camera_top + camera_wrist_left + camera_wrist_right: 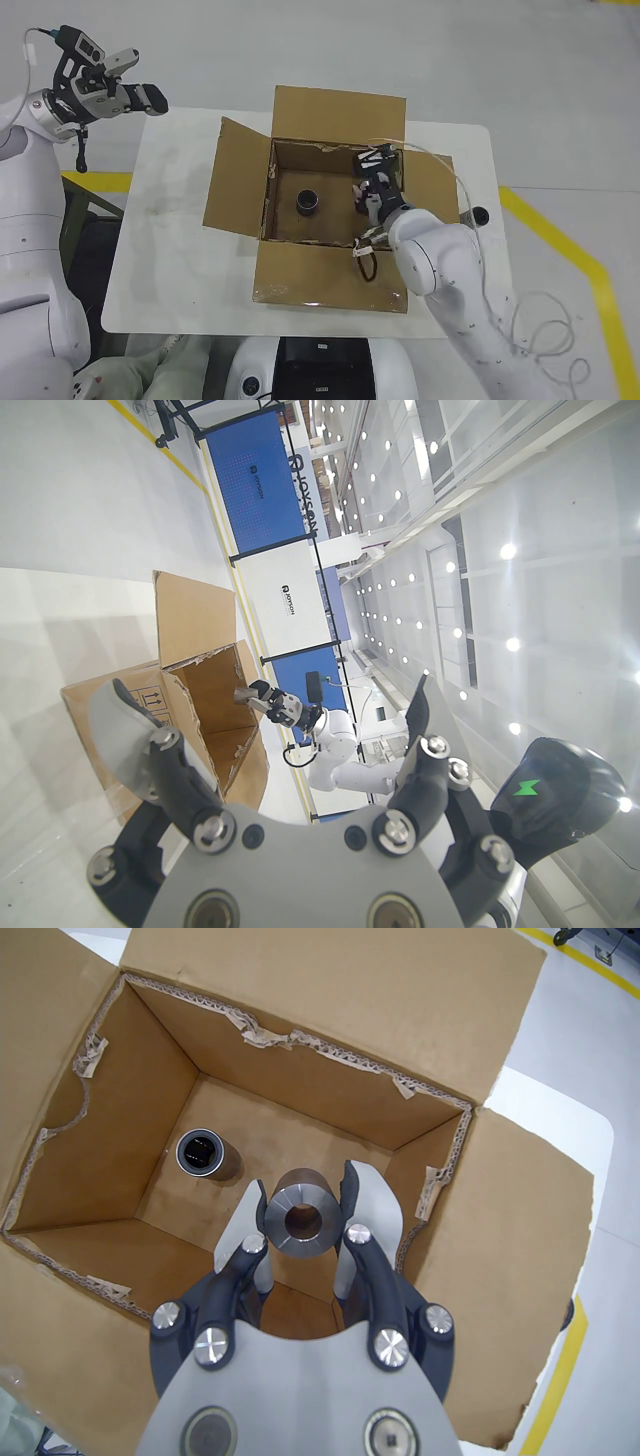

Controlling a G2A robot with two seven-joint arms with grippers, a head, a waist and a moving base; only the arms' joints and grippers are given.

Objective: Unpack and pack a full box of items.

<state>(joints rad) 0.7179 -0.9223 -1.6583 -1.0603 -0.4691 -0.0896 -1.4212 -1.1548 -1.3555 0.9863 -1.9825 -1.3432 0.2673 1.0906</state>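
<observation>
An open cardboard box (240, 180) stands on the white table (160, 250), flaps spread. Inside it, my right gripper (302, 1208) is shut on a hollow metal cylinder (301, 1223), held above the box floor near the right wall; the gripper (372, 185) is also seen from above. A second cylinder (202, 1155) with a dark bore stands upright on the box floor (308, 203). My left gripper (270, 705) is open and empty, raised off the table's far left corner (140, 97). The box (195, 680) and the other arm lie beyond it.
The table surface left of the box and in front of it is bare white. Yellow floor tape (560, 235) runs past the table's right side. A small dark item (481, 214) sits near the table's right edge.
</observation>
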